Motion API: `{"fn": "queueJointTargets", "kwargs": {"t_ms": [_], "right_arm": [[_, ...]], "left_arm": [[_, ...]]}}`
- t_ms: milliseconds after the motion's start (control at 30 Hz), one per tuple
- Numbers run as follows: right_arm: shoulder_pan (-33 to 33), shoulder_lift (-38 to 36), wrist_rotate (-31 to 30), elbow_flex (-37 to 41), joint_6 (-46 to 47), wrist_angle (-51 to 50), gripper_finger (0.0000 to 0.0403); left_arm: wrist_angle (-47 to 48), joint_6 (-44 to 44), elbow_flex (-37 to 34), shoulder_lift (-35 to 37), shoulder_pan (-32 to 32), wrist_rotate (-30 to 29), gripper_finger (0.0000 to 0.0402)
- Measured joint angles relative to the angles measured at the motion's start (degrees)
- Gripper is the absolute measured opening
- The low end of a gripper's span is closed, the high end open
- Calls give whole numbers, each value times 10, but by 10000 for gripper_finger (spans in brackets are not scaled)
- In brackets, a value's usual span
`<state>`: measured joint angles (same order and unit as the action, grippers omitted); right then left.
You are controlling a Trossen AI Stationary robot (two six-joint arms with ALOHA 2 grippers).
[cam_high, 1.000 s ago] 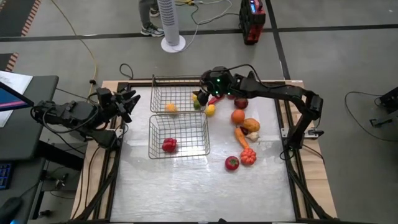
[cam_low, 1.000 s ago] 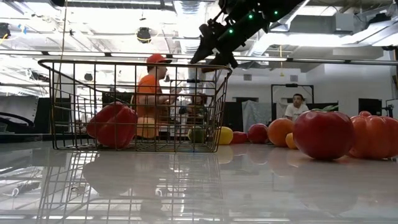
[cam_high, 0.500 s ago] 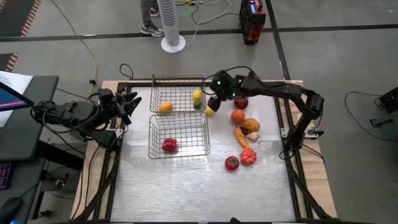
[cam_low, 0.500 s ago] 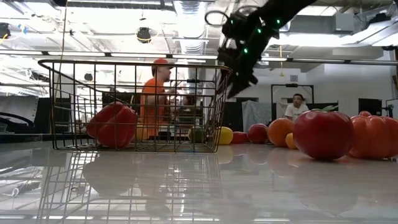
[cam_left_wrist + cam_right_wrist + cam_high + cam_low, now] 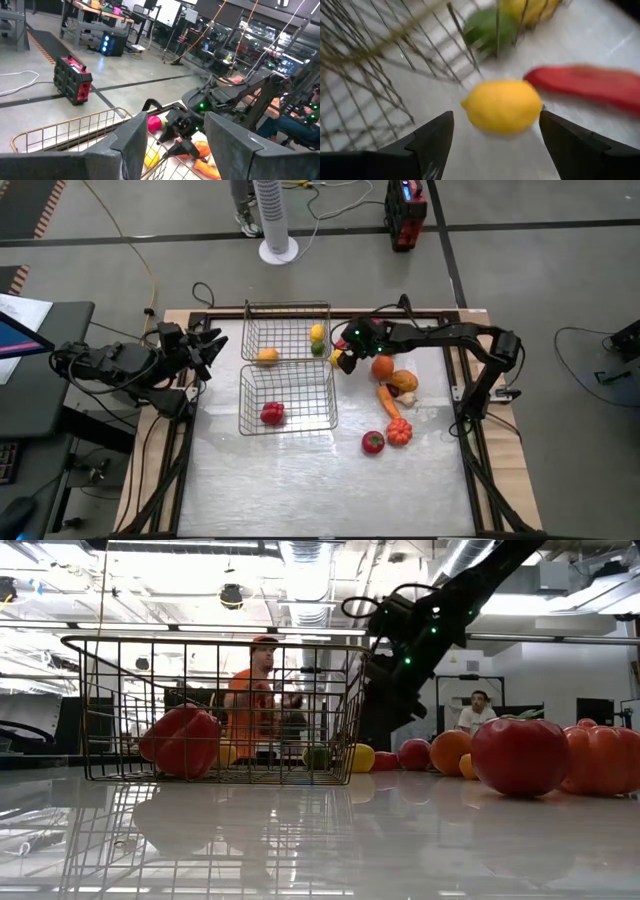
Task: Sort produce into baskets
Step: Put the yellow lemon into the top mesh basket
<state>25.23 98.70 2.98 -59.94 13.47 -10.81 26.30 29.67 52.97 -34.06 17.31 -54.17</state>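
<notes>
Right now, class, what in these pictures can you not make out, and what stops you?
- Lemon under the right gripper: partly hidden by the arm in the high view; wrist view blurred.
- Red piece: too blurred to name, cut by the edge.
- Far basket contents: low view blocked by the near basket.

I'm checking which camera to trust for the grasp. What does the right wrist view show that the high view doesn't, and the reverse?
Only the right wrist view shows the right gripper open, fingers either side of the yellow lemon, with a red chili pepper beyond it.

Only the high view shows the whole layout: the left gripper waiting at the table's left edge, the near basket holding a red pepper, the tomato and carrot.

Both show the lemon just outside the far basket, and the green and yellow pieces inside it.
</notes>
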Motion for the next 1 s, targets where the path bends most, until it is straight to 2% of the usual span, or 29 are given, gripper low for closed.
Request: {"fn": "queueJointTargets", "kwargs": {"t_ms": [300, 500, 667, 800, 1000], "right_arm": [[-1, 1, 2, 0, -80, 40, 394], [-2, 56, 6, -1, -94, 86, 392], [-10, 81, 1, -1, -81, 72, 391], [-9, 86, -2, 0, -80, 54, 372], [-8, 81, -2, -1, -79, 58, 303]], "left_arm": [[0, 1, 0, 0, 0, -1, 183], [5, 1, 0, 0, 0, -1, 183], [4, 1, 0, 4, 0, -1, 183], [4, 0, 0, 8, 0, -4, 183], [3, -9, 0, 9, 0, -12, 183]]}}
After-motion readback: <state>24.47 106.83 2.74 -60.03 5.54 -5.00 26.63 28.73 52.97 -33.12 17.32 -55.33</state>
